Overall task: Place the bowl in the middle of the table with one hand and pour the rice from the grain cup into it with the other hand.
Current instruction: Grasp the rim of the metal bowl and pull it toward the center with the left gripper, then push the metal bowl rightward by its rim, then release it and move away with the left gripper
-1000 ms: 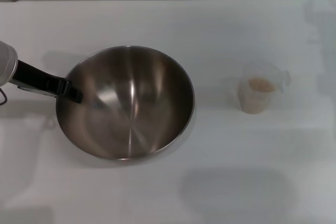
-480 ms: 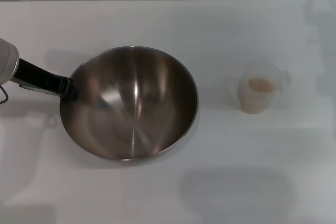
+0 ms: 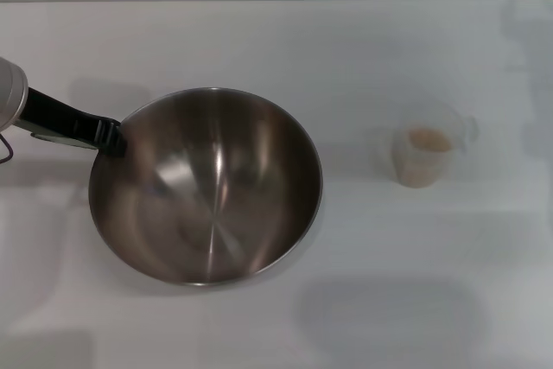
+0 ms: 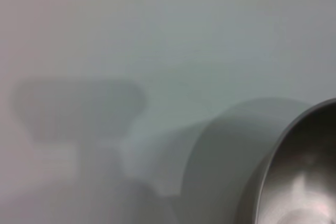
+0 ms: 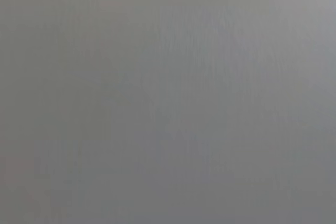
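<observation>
The plain white flat worktop (image 3: pixel 363 49) filled the head view. The big round shiny steel bowl (image 3: pixel 206 186) sat on it, left of the middle. The left pincer (image 3: pixel 111 137), black and thin, was closed on the bowl's left rim. To the right of the bowl, well apart from it, stood the small clear plastic grain cup (image 3: pixel 424 155), upright. Pale beige rice (image 3: pixel 429 139) lay inside the cup. The left wrist view showed the bowl's rim (image 4: pixel 294 129) over the worktop. The right pincer was not seen.
</observation>
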`<action>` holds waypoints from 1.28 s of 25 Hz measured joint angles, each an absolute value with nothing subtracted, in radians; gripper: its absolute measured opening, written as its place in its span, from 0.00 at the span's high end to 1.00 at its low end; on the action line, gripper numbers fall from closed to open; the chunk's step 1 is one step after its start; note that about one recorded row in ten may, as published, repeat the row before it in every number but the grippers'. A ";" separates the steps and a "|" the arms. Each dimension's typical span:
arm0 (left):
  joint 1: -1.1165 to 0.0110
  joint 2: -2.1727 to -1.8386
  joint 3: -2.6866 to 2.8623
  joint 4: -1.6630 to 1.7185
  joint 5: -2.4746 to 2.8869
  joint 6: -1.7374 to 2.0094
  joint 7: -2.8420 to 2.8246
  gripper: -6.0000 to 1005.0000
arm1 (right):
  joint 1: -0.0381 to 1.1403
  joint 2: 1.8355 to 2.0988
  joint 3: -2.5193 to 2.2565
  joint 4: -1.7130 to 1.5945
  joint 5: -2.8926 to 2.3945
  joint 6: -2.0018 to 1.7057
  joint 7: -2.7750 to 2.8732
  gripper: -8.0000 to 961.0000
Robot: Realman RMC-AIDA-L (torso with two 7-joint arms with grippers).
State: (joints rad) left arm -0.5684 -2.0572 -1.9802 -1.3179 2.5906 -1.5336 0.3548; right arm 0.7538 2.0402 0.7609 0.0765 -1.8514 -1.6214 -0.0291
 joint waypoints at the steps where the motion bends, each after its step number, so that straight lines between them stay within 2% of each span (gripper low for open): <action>1: -0.570 -2.057 -1.980 -1.316 2.591 -1.534 0.355 0.93 | 0.754 2.040 0.761 0.076 -1.851 -1.621 -0.029 0.47; 11: -0.606 -2.058 -2.069 -1.313 2.587 -1.525 0.368 0.95 | 0.753 2.040 0.764 0.076 -1.851 -1.621 -0.029 0.47; 32: -0.854 -2.065 -2.023 -1.045 2.583 -1.374 0.406 0.95 | 0.752 2.040 0.761 0.075 -1.852 -1.621 -0.029 0.47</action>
State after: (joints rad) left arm -0.8542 -2.0646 -2.0230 -1.0453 2.5833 -1.3737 0.4065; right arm 0.7516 2.0401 0.7612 0.0752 -1.8515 -1.6214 -0.0291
